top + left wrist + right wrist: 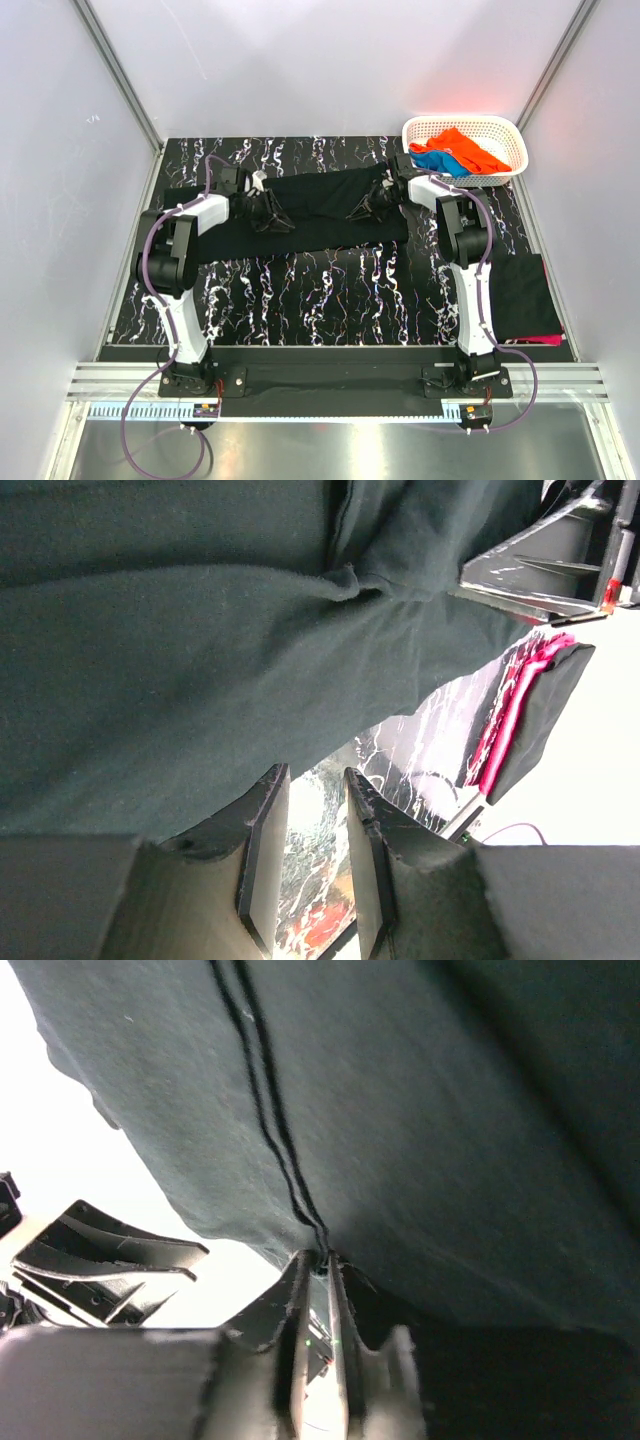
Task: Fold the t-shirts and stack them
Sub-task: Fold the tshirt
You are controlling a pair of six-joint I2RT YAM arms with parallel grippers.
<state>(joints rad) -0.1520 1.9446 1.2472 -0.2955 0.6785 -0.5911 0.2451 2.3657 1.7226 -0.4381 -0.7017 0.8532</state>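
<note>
A large black t-shirt (320, 200) lies stretched across the far half of the table between both grippers. My left gripper (268, 213) is at the shirt's left part; in the left wrist view it (312, 772) stands open at the cloth (200, 660) edge, with bare table showing between its fingers. My right gripper (370, 205) is at the shirt's right part; in the right wrist view its jaws (320, 1258) are nearly together, pinching the stitched hem of the black cloth (420, 1140). Orange (462, 143) and blue (440, 162) t-shirts lie in the basket. A folded black t-shirt (525, 290) lies on a magenta one (540, 341).
The white lattice basket (470, 122) stands at the far right corner. The folded stack (525, 720) lies near the table's right edge. Grey walls enclose the black marbled table (300, 290) on three sides.
</note>
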